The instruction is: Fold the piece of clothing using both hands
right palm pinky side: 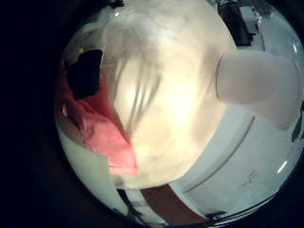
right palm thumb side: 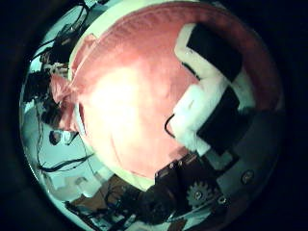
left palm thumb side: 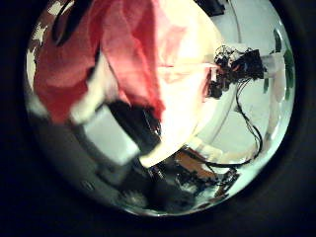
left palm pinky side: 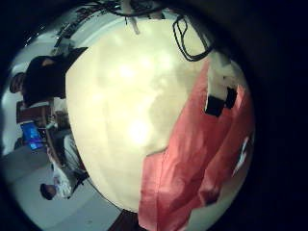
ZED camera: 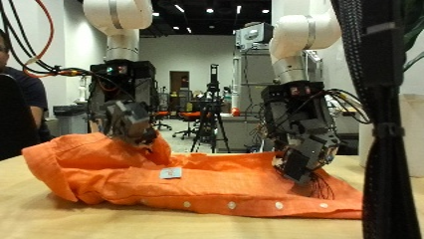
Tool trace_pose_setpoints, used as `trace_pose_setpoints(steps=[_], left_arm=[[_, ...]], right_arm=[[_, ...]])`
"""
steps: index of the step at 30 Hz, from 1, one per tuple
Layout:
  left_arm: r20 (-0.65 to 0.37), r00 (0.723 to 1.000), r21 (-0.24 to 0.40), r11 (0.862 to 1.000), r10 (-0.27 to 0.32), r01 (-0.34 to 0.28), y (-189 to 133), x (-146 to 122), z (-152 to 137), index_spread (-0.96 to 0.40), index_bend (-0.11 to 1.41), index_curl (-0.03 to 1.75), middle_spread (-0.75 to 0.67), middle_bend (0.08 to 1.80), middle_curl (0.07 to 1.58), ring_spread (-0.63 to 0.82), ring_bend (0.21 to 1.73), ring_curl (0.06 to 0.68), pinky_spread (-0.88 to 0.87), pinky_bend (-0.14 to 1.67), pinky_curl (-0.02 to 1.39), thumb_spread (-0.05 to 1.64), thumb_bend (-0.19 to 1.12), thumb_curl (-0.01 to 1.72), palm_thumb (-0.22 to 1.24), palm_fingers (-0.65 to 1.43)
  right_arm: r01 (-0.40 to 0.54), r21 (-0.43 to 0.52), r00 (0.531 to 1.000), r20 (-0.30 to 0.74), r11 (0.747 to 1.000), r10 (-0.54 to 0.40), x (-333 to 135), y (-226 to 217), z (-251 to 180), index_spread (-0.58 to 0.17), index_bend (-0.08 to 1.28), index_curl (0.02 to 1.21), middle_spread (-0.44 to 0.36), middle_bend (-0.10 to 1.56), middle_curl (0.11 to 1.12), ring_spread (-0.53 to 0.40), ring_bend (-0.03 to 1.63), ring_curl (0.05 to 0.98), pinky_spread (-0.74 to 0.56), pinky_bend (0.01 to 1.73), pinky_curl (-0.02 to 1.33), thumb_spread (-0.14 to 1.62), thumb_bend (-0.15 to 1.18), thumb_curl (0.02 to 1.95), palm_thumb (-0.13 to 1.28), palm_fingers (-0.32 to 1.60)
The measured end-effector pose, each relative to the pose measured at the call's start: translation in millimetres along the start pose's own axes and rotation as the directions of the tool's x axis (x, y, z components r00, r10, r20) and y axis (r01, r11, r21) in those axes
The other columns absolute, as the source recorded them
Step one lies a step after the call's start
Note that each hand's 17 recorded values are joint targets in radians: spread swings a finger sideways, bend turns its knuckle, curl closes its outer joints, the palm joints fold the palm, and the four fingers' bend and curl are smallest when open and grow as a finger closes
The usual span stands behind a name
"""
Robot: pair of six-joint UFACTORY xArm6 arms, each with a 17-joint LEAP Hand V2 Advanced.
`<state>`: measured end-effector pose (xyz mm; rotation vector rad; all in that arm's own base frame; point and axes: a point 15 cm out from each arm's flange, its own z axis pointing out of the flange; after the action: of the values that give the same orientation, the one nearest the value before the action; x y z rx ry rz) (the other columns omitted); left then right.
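An orange button-up garment (ZED camera: 199, 184) lies spread on the wooden table (ZED camera: 53, 214), with a white label (ZED camera: 170, 173) near its middle. My left hand (ZED camera: 130, 119) is at the bunched, raised end of it, fingers curled into the cloth. My right hand (ZED camera: 303, 147) is at the flatter end, fingers curled down into the cloth. In the left thumb side palm view the cloth (left palm thumb side: 109, 49) drapes over a finger (left palm thumb side: 109, 133). In the right thumb side palm view the cloth (right palm thumb side: 125, 106) fills the view under bent fingers (right palm thumb side: 207, 91). It also shows in the left little finger side palm view (left palm pinky side: 202, 159) and the right little finger side palm view (right palm pinky side: 95, 123).
Bare table (right palm pinky side: 180, 95) lies beside the garment, and a strip of it runs in front of the garment. Black stands and equipment (ZED camera: 212, 115) are behind the table in the room.
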<state>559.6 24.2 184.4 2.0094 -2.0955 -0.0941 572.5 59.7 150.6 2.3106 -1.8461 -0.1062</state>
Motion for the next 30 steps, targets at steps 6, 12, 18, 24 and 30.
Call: trace_pose_setpoints(steps=[6,12,18,24,30], left_arm=[[-0.095,0.995,0.072,0.997,0.009,-0.003,-6,3,-20,0.05,0.21,0.53,0.16,0.33,0.39,0.14,0.74,0.377,-0.04,0.72,0.43,1.20,-0.04,0.38,0.35,-0.20],[-0.074,0.997,0.194,0.981,0.015,0.000,-15,-3,-60,0.08,0.13,0.44,0.37,0.18,0.32,0.42,0.54,0.281,0.39,0.51,0.32,1.18,-0.03,0.32,0.27,-0.18],[-0.063,0.998,0.232,0.973,0.025,-0.010,3,-1,-94,0.08,0.13,0.36,0.42,0.16,0.28,0.52,0.45,0.246,0.52,0.42,0.28,1.16,-0.02,0.30,0.24,-0.14],[-0.059,0.997,0.224,0.974,0.055,-0.041,36,9,-110,0.07,0.13,0.31,0.45,0.15,0.24,0.56,0.41,0.236,0.55,0.39,0.27,1.14,-0.02,0.28,0.22,-0.12],[-0.065,0.994,0.162,0.983,0.092,-0.080,71,23,-93,0.07,0.14,0.28,0.45,0.15,0.22,0.58,0.39,0.233,0.57,0.36,0.27,1.12,-0.02,0.28,0.20,-0.12]], right_arm=[[-0.034,0.192,0.999,0.032,0.981,0.029,12,-18,-54,-0.343,0.48,0.69,-0.149,0.97,0.73,-0.276,1.26,0.711,-0.40,0.93,0.93,1.58,-0.01,0.26,0.64,0.29],[-0.054,0.257,0.998,0.034,0.965,0.047,27,-2,-86,-0.365,0.59,0.64,-0.105,0.73,0.61,-0.147,0.92,0.566,-0.03,0.66,0.81,1.56,-0.01,0.21,0.56,0.00],[-0.032,0.276,0.999,0.024,0.961,0.026,34,16,-114,-0.386,0.50,0.55,-0.093,0.57,0.50,0.021,0.69,0.437,0.27,0.54,0.68,1.45,-0.02,0.20,0.51,-0.01],[0.037,0.165,0.999,0.025,0.986,-0.041,40,64,-110,-0.374,0.41,0.47,-0.051,0.47,0.43,0.101,0.54,0.361,0.33,0.37,0.55,1.34,-0.02,0.20,0.47,-0.02],[0.109,0.064,0.993,0.036,0.992,-0.112,48,111,-71,-0.373,0.30,0.41,-0.087,0.37,0.38,0.140,0.43,0.310,0.33,0.32,0.48,1.23,-0.02,0.22,0.45,0.01]])
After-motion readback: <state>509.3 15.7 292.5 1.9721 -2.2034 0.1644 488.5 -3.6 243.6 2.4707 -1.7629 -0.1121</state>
